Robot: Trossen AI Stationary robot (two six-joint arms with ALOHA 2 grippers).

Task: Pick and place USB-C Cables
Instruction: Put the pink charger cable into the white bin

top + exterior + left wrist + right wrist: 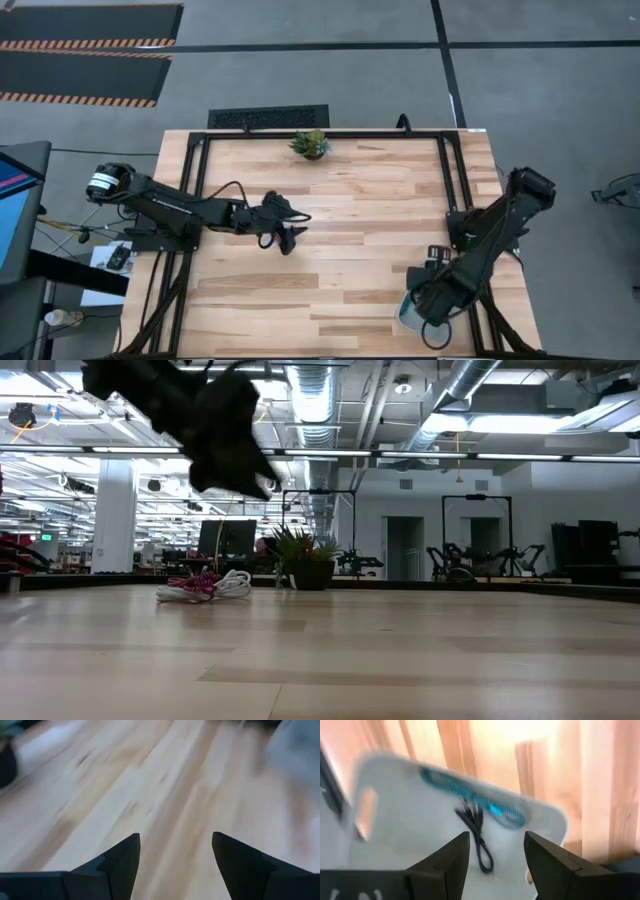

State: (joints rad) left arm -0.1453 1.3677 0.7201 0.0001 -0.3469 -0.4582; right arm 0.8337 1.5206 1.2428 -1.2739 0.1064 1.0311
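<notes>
A maroon cable (195, 588) and a white cable (235, 582) lie coiled together on the wood, just left of the plant in the low view. The left arm hides them in the high view. My left gripper (175, 837) (287, 237) is open and hangs above the table's middle, clear of the wood (235, 460). A teal cable (470, 795) and a black cable (477, 837) lie in a white tray (410, 825) at the table's near right corner (404, 312). My right gripper (496, 836) (425, 300) is open and empty, just above that tray.
A small potted plant (311, 144) stands at the middle of the far edge. A black frame (200, 180) runs along the table's sides. Bare wood lies between the two arms (360, 230).
</notes>
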